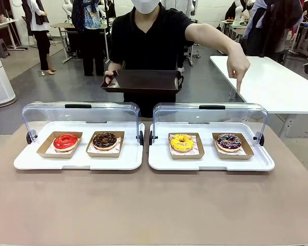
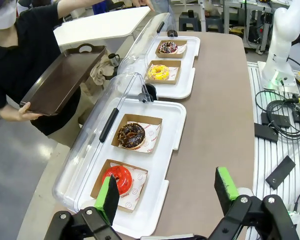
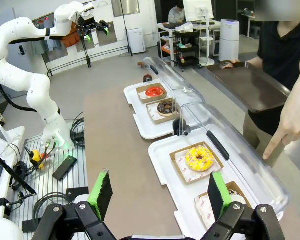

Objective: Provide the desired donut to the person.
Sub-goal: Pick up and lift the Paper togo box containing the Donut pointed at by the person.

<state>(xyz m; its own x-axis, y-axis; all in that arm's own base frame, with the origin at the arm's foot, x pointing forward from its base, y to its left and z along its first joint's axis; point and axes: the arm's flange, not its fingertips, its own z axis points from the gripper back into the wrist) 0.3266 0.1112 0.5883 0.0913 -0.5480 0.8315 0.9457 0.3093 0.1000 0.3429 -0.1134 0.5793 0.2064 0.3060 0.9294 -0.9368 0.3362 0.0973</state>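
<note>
Worktop (image 1: 143, 205) carries two white serving trays side by side, nearly touching: left tray (image 1: 20, 163) and right tray (image 1: 264, 165). Each has its clear domed lid swung up along the far edge. Left tray holds a red-glazed donut (image 1: 65, 141) at the outer end and a chocolate donut (image 1: 104, 140) toward the middle. Right tray holds a yellow donut (image 1: 182, 142) toward the middle and a dark-glazed sprinkled donut (image 1: 229, 141) at the outer end. Every donut sits on paper in its own brown cardboard dish, and none touches another. The person (image 1: 149, 36) stands at the far side of the worktop. One hand (image 1: 109, 77) holds a dark brown tray (image 1: 143, 81) level, beyond the raised lids. The other hand (image 1: 239, 66) is stretched out with the index finger pointing straight down, above the outer end of the right tray's lid, on the side of the sprinkled donut; it touches nothing. Left fingers (image 2: 109, 197) are spread wide and empty, high up, out past the outer end of the left tray, with the red-glazed donut just beyond them. Right fingers (image 3: 101, 192) are likewise wide and empty, raised out past the outer end of the right tray, apart from all four donuts.
</note>
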